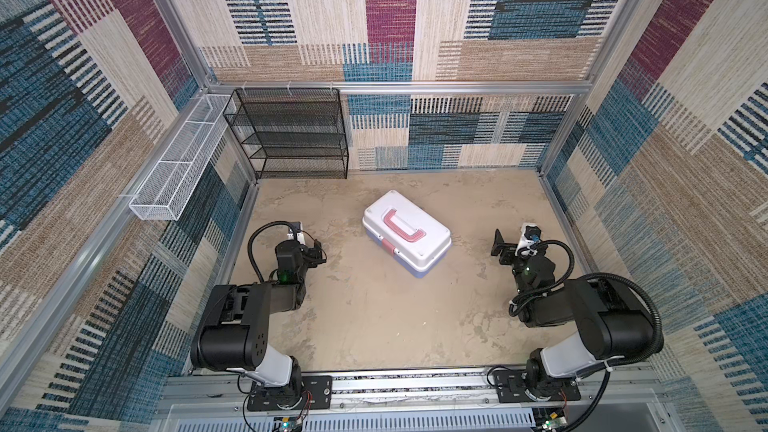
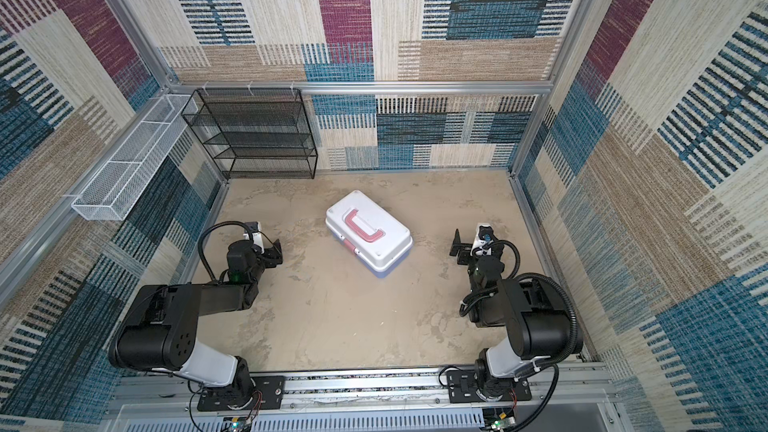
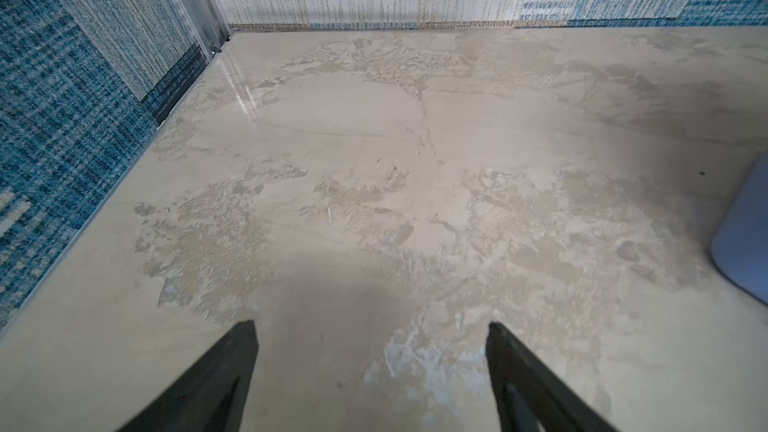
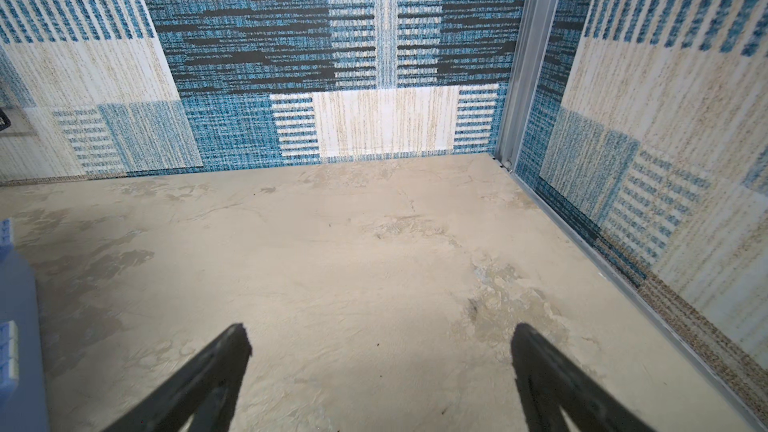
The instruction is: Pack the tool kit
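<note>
You've got the tool kit point(image 1: 407, 232), a rectangular plastic box with a white lid and a light blue base, sitting shut in the middle of the mottled beige desk point(image 1: 374, 326), between the two arms and touching neither. Your left fingers point(image 3: 216, 371) are spread wide over bare desk, and your right fingers point(image 4: 544, 376) are spread wide too, with nothing between either pair. Watch the lie of that box: in both top views its long axis runs on a diagonal, from far-left to near-right, so it squares up to neither arm. The pink handle point(image 1: 405, 224) lies flat along that axis, and the pink latch point(image 1: 388, 248) sits on the long side facing near-left, toward your left arm. Here's the danger as I judge it: press on one corner and the box will spin rather than slide. The rounded lid gives the fingers little to bite, and the flat handle leaves hardly any gap to hook. I can't tell whether the latch is snapped home, so a lift by the handle could let the base drop open. Each wrist view catches only a blue sliver of the base at its edge, so you'd be closing in half blind.
</note>
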